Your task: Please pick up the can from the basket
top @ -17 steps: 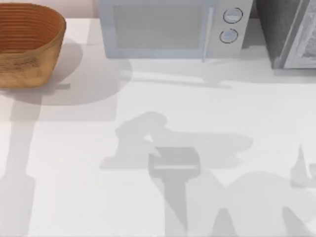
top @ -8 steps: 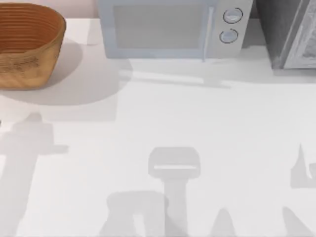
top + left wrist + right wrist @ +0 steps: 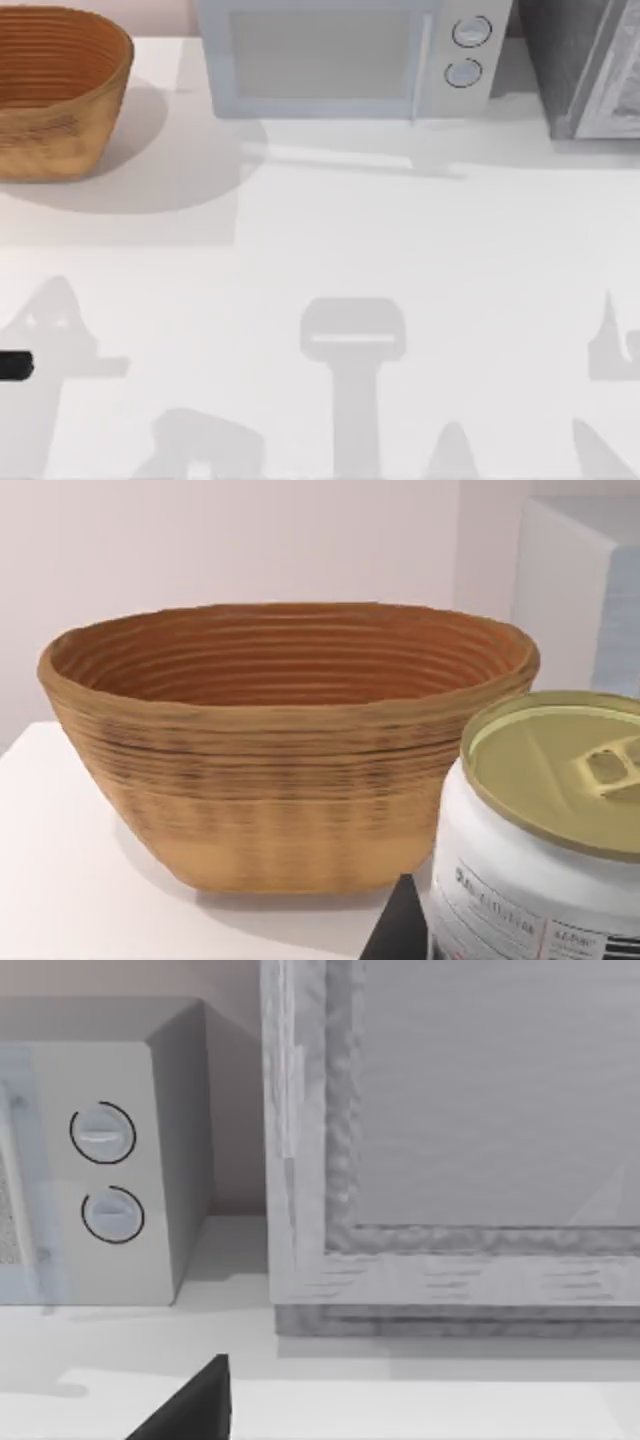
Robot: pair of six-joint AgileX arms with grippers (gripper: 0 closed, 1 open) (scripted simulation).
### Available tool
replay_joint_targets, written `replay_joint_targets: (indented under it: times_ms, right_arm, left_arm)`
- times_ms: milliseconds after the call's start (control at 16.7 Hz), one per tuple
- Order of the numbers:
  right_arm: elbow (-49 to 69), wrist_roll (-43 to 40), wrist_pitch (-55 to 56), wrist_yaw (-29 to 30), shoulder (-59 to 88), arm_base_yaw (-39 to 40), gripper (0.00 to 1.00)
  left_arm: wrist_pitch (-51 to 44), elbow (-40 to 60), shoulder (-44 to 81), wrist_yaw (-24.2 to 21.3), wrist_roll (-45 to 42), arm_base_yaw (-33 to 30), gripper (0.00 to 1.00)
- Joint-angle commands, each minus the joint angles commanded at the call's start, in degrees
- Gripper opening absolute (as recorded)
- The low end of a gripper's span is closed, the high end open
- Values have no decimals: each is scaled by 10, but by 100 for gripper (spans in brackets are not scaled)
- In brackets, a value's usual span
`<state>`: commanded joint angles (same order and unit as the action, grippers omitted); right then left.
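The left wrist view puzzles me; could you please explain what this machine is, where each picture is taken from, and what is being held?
This is a simulated pair of robot arms with two-finger grippers at a table. The top view looks down from above; each wrist view comes from a camera on that arm. On the table stand a woven basket, a microwave and a grey cabinet. The left gripper, at the table's left edge, seemingly holds the can, outside the basket. The right gripper idles facing the microwave.

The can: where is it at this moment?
In the left wrist view the can sits close to the camera, outside the basket and in front of it, beside a dark left gripper finger.
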<state>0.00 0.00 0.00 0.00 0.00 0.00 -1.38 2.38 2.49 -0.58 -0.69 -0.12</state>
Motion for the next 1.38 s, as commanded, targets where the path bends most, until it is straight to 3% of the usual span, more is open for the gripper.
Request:
replay_joint_targets:
  times_ms: [720, 1380]
  right_arm:
    - [0, 0, 0, 0, 0, 0, 100]
    - [0, 0, 0, 0, 0, 0, 100]
  left_arm:
    - [30, -12, 0, -5, 8, 1, 0]
    - [242, 160, 326, -195, -1, -13, 0]
